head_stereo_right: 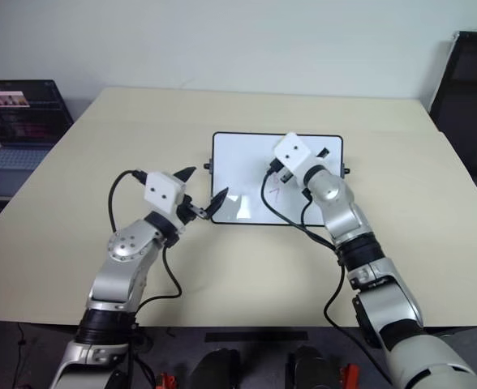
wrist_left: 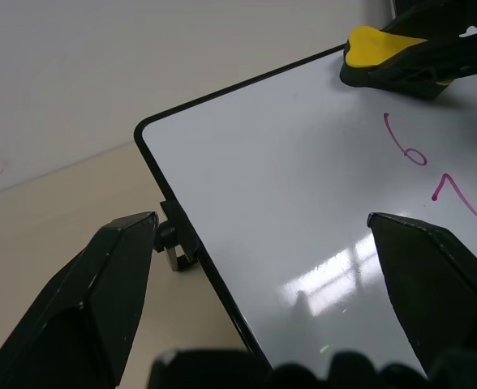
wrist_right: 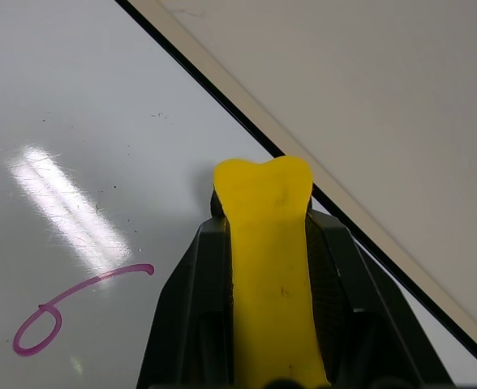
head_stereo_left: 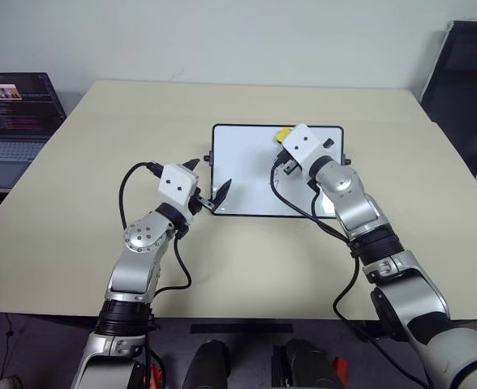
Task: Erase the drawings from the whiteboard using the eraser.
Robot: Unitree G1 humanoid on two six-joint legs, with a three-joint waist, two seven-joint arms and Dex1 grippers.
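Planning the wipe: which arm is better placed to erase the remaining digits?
Right: its gripper already clamps the eraser on the whiteboard beside the drawings. The left gripper is open at the board's edge.

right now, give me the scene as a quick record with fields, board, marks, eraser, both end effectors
whiteboard: lies flat on the table
drawings: a 6 and a 7 remain, in red
eraser: yellow, held over the board near its far edge
right end effector: shut on the eraser
left end effector: open, fingers astride the board's left edge by a black knob
laptop: open, far left, beside the table
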